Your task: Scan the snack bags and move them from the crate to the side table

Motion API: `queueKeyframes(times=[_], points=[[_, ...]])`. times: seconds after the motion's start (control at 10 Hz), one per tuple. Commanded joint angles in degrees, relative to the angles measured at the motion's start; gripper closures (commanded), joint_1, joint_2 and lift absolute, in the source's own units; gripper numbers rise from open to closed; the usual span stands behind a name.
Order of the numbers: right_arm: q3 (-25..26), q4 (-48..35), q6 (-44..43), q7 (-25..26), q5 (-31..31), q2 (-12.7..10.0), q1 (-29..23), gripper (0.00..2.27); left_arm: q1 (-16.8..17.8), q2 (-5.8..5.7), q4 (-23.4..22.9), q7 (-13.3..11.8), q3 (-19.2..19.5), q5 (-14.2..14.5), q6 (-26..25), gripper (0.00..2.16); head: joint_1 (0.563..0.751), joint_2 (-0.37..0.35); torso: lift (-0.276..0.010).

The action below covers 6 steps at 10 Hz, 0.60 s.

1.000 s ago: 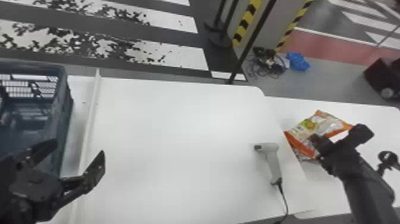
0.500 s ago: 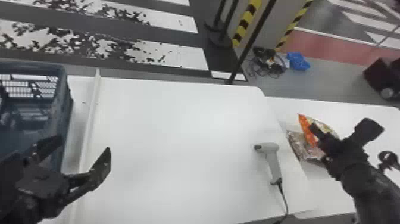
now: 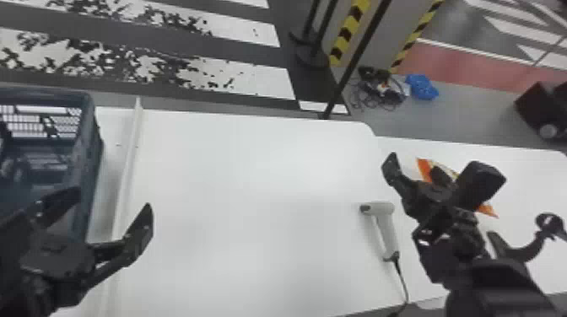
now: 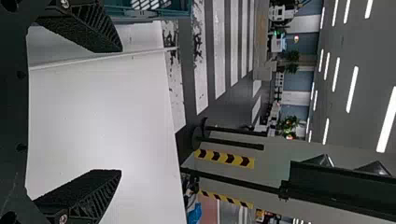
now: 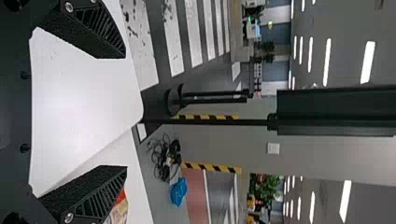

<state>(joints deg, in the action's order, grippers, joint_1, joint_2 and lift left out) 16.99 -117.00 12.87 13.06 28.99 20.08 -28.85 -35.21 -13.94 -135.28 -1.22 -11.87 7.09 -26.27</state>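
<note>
An orange-edged snack bag (image 3: 424, 169) lies on the side table (image 3: 523, 181), largely hidden by my right gripper (image 3: 436, 166), which stands open above the tables. In the right wrist view that gripper (image 5: 123, 112) has nothing between its fingers, and part of the snack bag (image 5: 121, 208) shows past one finger. A white handheld scanner (image 3: 387, 232) rests near the main table's right edge. At the left is the blue crate (image 3: 93, 147); my left gripper (image 3: 113, 201) is open beside its right wall. The left wrist view has this gripper (image 4: 121, 110) spread over bare tabletop.
The scanner's dark cable (image 3: 401, 278) runs off the front edge. A raised white strip (image 3: 126, 168) lies along the main table (image 3: 236, 189) near the crate. Beyond the tables stand black posts (image 3: 358, 55), with cables and a blue object (image 3: 422, 87) on the floor.
My right gripper has swung left, away from the bags, and now stands wide open. The orange bag has shifted right, beside a brown one seen earlier. My left gripper has moved slightly.
</note>
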Motion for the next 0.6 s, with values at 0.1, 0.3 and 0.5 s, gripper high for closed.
queueKeyframes(times=[0.1,0.3,0.5], points=[[-8.2,-6.8,-1.1,-3.5,-5.0,-3.6,-3.5,0.08,-3.0,-0.03,-1.6,-0.4,2.5,-1.5,0.8,0.06,0.695,-0.350,-0.087],[-11.2,-10.5,0.6,-6.8,-4.8,-5.2,-6.4,0.08,-7.0,1.11,-3.3,-3.2,8.6,1.8,2.9,0.06,0.695,-0.271,-0.087],[-13.6,-13.3,0.8,-7.1,-5.6,-5.3,-10.7,0.09,-11.1,3.04,-3.8,-6.7,14.2,4.5,10.5,0.06,0.695,-0.171,-0.087]])
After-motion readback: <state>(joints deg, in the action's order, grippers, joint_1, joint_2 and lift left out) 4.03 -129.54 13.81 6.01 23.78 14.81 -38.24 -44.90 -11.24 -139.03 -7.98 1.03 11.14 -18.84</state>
